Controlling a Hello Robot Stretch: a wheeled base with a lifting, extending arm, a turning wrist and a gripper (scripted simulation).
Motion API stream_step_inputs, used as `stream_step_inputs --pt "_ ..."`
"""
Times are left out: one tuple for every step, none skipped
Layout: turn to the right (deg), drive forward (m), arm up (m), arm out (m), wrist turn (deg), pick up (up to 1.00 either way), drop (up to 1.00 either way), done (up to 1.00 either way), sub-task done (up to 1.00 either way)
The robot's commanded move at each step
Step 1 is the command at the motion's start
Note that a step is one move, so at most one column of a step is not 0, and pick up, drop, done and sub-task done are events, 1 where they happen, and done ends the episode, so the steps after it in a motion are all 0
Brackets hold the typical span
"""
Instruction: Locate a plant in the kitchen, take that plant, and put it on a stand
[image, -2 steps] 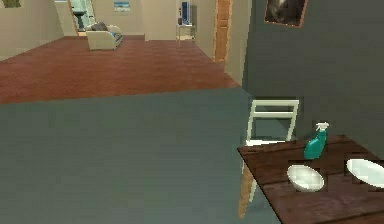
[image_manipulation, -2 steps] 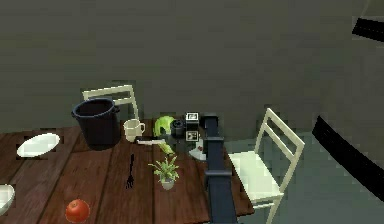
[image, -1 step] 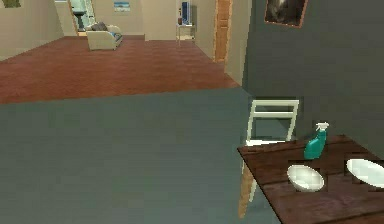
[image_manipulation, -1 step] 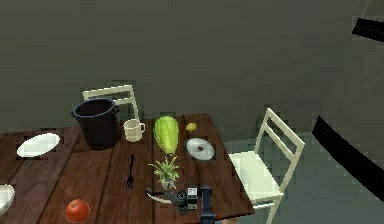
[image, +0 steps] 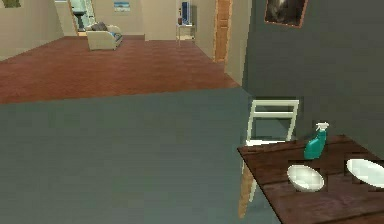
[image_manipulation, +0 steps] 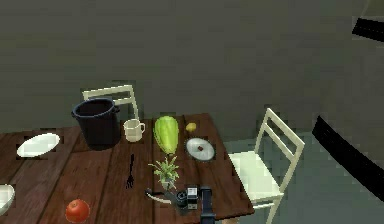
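Reaching for the plant is the step I judge we're on: in the arm side view the arm (image_manipulation: 205, 208) rises along the near edge of the table (image_manipulation: 100, 172), and the gripper (image_manipulation: 168, 194) sits right by the small potted plant (image_manipulation: 165, 168). The plant stands upright on the wood near the table's front edge, between a fork (image_manipulation: 130, 172) and a pale round dish (image_manipulation: 201, 149). With the pot on the table right at the fingers, I can't tell whether the claw has hold of anything, or even whether it touches the pot. Next I'd want a sure hold and a straight lift clear of the tabletop, minding what looks like a head of lettuce (image_manipulation: 166, 132) just behind it, then a drive off to find a stand. The forward view gives me what this one can't: a teal spray bottle (image: 317, 143) and a white bowl (image: 305, 177) on a table corner, a white chair (image: 272, 120), and open grey floor running to a red-floored room with a sofa (image: 103, 38), my likely way out.
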Motion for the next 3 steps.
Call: stream_step_inputs --pt "0.0 0.0 0.1 0.0 0.0 0.0 0.0 0.0 0.0" --pt "0.0 0.0 0.36 0.0 0.0 0.0 0.0 0.0 0.0" --pt "0.0 0.0 0.0 0.0 -45.0 0.0 0.0 0.0 0.0"
